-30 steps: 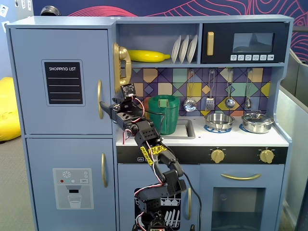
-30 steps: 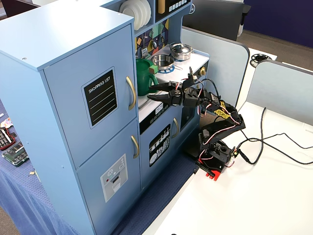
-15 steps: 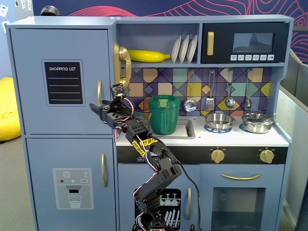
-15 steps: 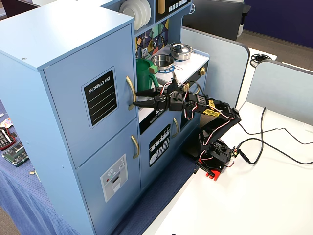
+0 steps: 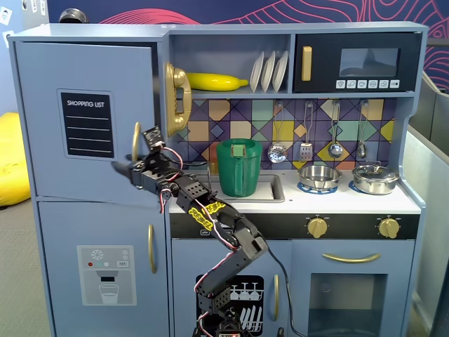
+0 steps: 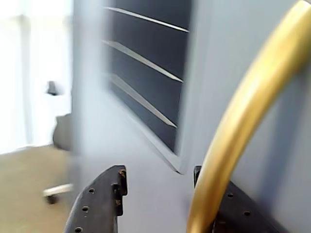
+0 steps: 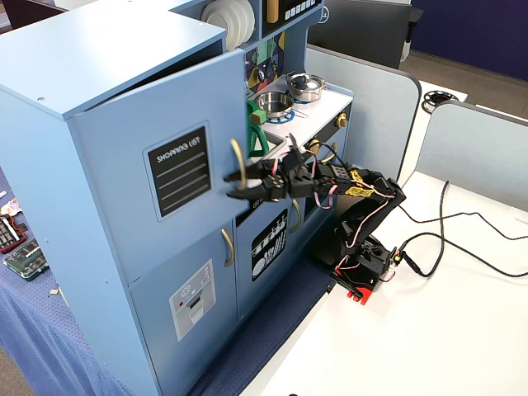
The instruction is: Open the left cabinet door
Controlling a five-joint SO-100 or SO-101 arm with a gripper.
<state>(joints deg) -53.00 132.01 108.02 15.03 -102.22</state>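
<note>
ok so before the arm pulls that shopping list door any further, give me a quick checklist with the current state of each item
1. Gripper at the gold bar handle of the left cabinet door: ok, the wrist view shows the bar passing over one finger.
2. Jaws closed on the handle: not ok, they stand apart in the wrist view, and the other finger is clear of the bar.
3. Door already off its frame: ok, it stands slightly ajar in both fixed views.
4. Swing path in front of the door free: ok as far as the fixed views show.
5. Cable on the white table clear of the arm: not ok, it runs up to the arm's base.
6. Lower door with the water-dispenser picture untouched: ok, shut.
</note>
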